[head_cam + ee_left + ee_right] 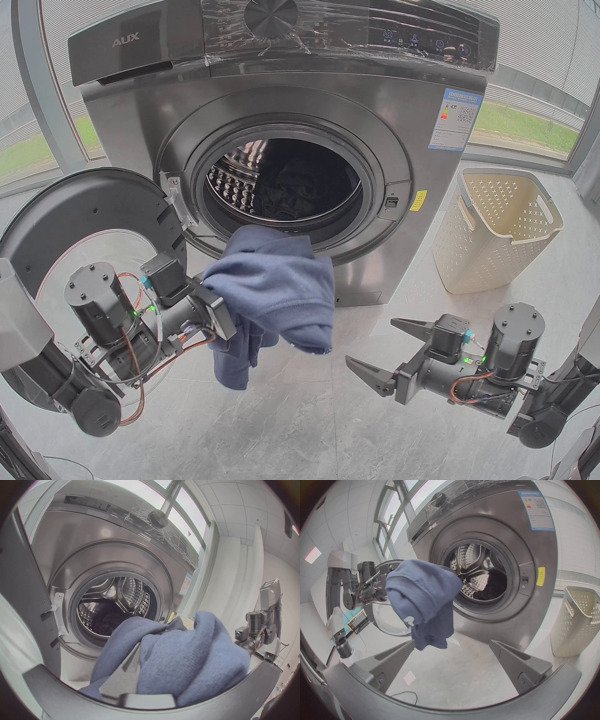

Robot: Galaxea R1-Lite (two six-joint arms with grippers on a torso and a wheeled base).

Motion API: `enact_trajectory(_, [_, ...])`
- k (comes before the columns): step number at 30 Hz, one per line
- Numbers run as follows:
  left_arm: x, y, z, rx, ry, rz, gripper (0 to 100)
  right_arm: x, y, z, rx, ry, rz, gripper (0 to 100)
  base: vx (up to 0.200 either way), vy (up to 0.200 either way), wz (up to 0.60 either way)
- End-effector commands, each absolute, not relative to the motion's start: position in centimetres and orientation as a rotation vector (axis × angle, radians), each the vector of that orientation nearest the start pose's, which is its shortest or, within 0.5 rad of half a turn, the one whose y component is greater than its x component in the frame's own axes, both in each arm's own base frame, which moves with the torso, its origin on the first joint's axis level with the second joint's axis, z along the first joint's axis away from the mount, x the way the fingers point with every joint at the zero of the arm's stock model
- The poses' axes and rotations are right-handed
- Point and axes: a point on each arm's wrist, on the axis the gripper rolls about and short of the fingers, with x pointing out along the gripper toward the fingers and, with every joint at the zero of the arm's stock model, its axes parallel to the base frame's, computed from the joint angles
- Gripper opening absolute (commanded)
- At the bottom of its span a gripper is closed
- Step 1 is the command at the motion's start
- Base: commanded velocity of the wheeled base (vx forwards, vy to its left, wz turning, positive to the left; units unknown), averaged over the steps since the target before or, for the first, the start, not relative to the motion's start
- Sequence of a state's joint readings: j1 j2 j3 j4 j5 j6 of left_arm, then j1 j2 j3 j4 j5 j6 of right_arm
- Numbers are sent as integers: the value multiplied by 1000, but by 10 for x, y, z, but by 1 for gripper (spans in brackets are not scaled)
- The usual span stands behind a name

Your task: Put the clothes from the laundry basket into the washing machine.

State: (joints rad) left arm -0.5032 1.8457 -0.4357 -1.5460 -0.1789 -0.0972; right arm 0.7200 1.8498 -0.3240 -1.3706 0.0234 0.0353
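A blue garment (275,287) hangs from my left gripper (234,306), which is shut on it just below and in front of the washing machine's round opening (284,181). The cloth drapes over the fingers (125,673) in the left wrist view and covers most of them. Dark clothes (297,184) lie inside the drum. The cream laundry basket (500,228) stands on the floor to the right of the machine; its inside looks empty. My right gripper (381,350) is open, low above the floor in front of the machine's right side, holding nothing.
The machine's round door (87,225) is swung open to the left, right behind my left arm. Grey tiled floor (300,425) spreads in front of the machine. Windows run behind the machine and the basket.
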Motion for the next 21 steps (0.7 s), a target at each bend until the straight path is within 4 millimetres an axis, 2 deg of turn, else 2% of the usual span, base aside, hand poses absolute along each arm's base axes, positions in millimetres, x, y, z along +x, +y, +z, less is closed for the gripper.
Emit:
enact_trajectory(1, [222,-131,146,-105,-96,-701,0,192,152,105,-23,166,696,100,0,0,0])
enact_trajectory(5, [219,-128,143,-119,-71,-701,0,199,145,106,-16,160,657,100,0,0,0])
enact_trajectory(17, [216,-129,134,-108,-31,-707,0,206,142,104,-12,158,628,100,0,0,0])
enact_trajectory(21, [216,-131,134,-106,-36,-714,0,208,141,106,-5,134,621,100,200,0,0])
